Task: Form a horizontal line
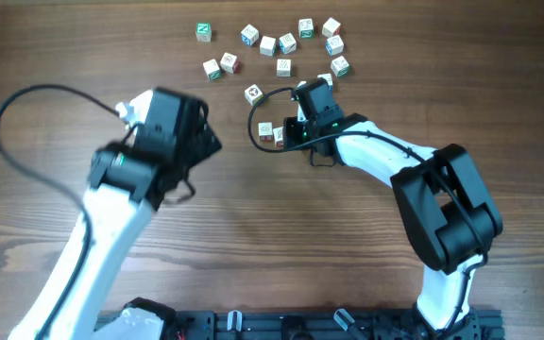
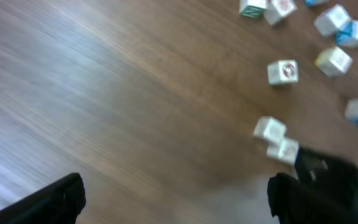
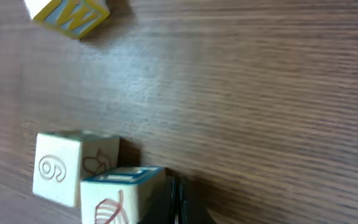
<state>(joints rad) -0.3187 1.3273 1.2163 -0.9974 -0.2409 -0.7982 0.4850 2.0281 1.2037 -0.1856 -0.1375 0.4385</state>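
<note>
Two small white cubes [image 1: 271, 133] sit touching side by side as a short row at mid-table. In the right wrist view one carries a "6" [image 3: 73, 167], and the other has a blue top and a red leaf mark [image 3: 118, 196]. My right gripper [image 1: 290, 135] is shut with nothing in it. Its closed fingers [image 3: 176, 198] rest against the right side of the blue-topped cube. Well to the left of the row, my left gripper [image 1: 208, 134] hangs open above bare wood. Its two dark fingers [image 2: 50, 200] stand wide apart and hold nothing; the pair of cubes [image 2: 276, 140] lies off to their right.
Several loose white lettered cubes [image 1: 281, 42] lie scattered across the far side of the table. A single cube [image 1: 252, 93] sits just behind the row. A yellow-edged "W" cube [image 3: 70, 15] lies beyond the pair. A black cable [image 1: 253, 118] loops by the right wrist.
</note>
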